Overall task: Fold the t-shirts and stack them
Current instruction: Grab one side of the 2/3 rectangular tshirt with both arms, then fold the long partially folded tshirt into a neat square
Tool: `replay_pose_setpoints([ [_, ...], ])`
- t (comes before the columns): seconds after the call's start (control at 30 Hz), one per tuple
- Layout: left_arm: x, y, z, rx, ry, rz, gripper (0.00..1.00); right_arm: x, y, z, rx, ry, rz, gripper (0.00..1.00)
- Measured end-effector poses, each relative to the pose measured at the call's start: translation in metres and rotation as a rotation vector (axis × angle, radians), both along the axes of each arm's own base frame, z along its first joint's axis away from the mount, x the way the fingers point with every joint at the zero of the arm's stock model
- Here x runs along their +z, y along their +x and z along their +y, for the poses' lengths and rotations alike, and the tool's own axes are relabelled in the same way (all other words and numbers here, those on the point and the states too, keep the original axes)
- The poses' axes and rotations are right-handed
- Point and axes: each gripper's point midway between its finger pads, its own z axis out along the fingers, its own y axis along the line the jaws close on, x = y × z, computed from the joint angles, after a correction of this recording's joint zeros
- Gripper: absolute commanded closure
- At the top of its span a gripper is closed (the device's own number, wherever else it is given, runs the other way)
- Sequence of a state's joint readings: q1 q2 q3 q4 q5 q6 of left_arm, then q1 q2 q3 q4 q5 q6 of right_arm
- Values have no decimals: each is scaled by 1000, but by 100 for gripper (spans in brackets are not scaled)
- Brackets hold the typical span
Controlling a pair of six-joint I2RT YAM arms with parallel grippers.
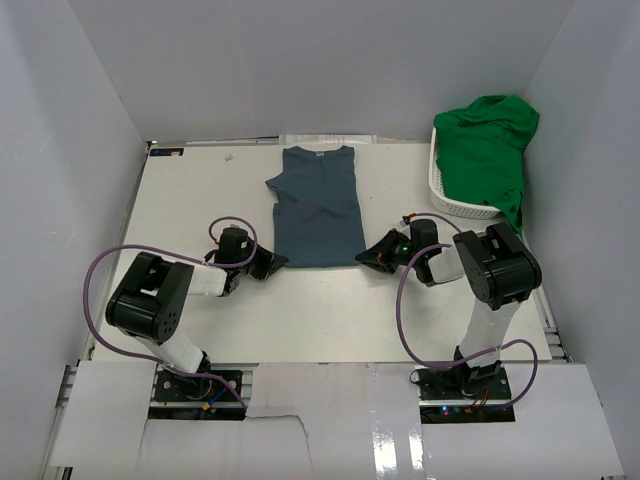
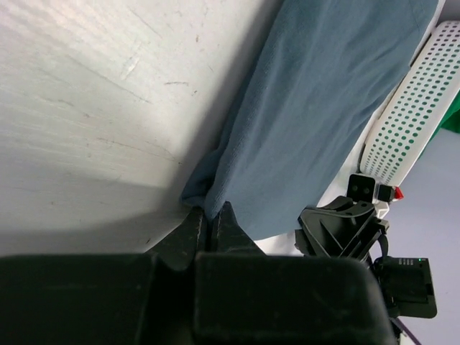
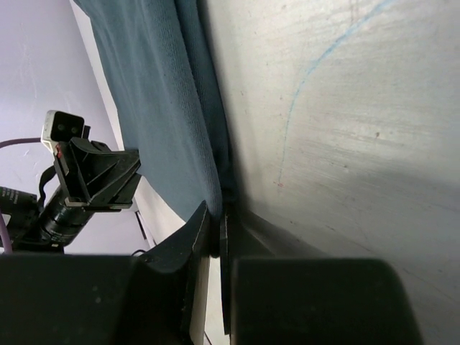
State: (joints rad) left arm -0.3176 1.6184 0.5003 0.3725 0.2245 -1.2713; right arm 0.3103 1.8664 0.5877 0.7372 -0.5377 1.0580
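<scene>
Left claw point(image 1: 274, 262) and right claw point(image 1: 369, 255), clamped thinly on blue shirt point(image 1: 318, 205) corners at 7 and 5 o'clock, may slip mid-fold

The white table point(image 1: 200, 190) is carrying two things directly. A slate-blue t-shirt point(image 1: 318, 205) is lying flat mid-table toward the far edge, with its neck pointing far, its hem near and its left edge bunching a little. A white lattice basket point(image 1: 452, 203) is sitting at the far right, apart from the shirt. The tabletop is showing scuffs and a faint blue curved line point(image 3: 302, 93) beside the shirt's near right corner.
</scene>
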Motion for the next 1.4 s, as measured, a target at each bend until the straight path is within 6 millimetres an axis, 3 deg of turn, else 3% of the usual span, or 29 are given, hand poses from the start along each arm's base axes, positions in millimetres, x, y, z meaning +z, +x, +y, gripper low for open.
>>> replay_pose_setpoints([
  [0.23,1,4,-8,-97,36,-14,100,2,-6,1,60,-91,-21,92],
  [0.33,1,-4,-6,-138,78,-10,100,8,-17,-1,97,-146,-42,92],
  [0.47,2,-29,2,-185,134,25,100,18,-35,-2,144,-183,-65,92],
  [0.6,4,-64,8,-225,149,69,100,15,-64,-8,171,-190,-44,92],
  [0.77,10,-102,2,-297,143,96,100,5,-105,-18,201,-202,17,92],
  [0.93,17,-132,2,-343,136,101,100,10,-139,-22,237,-200,16,92],
  [1.1,27,-149,2,-370,122,85,100,18,-166,-28,241,-179,5,92],
  [1.4,33,-165,2,-392,96,118,100,32,-184,-33,229,-154,17,92],
])
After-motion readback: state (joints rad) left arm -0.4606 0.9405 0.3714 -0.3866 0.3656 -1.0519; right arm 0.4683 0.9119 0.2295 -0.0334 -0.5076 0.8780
